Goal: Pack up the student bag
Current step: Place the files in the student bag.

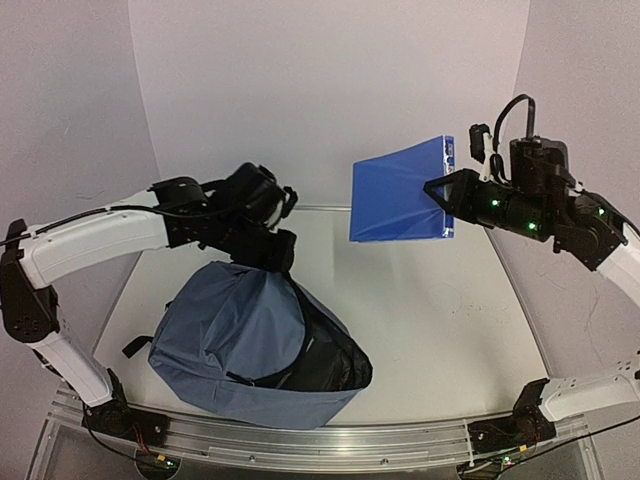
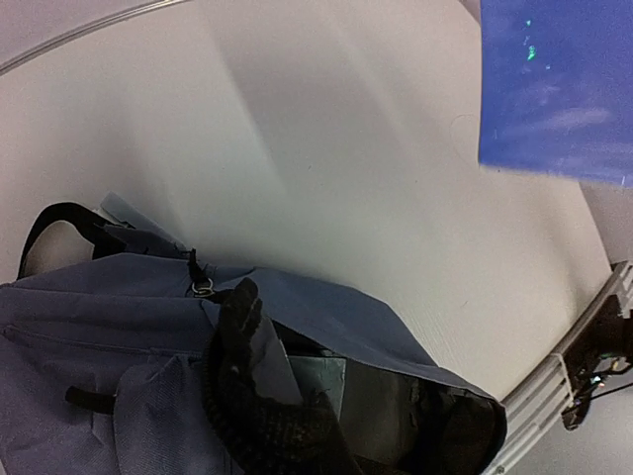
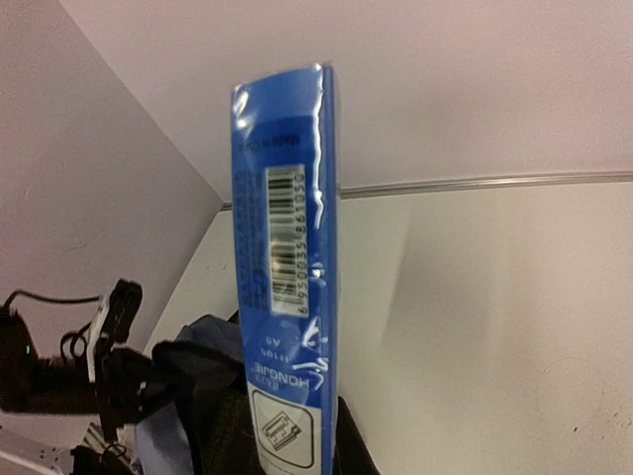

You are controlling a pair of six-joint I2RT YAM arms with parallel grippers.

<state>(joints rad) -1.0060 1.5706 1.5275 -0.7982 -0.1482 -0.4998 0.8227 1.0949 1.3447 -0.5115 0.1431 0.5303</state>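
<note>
The student bag (image 1: 225, 340), slate-blue with black straps, lies at the near left of the table with its dark mouth (image 1: 325, 350) facing right. My left gripper (image 1: 265, 248) is shut on the fabric at the top of the mouth and holds it up. In the left wrist view one black finger (image 2: 229, 336) pinches the bag (image 2: 99, 336), and a pale flat item (image 2: 321, 381) shows inside. My right gripper (image 1: 445, 195) is shut on a blue shrink-wrapped book (image 1: 400, 190), held in the air to the right of and beyond the bag. The book (image 3: 287, 297) stands edge-on in the right wrist view and hides the fingers.
An aluminium rail (image 1: 300, 440) runs along the near table edge. White walls close the back and sides. My left arm (image 3: 109, 346) and the bag (image 3: 188, 396) show to the left of the book in the right wrist view.
</note>
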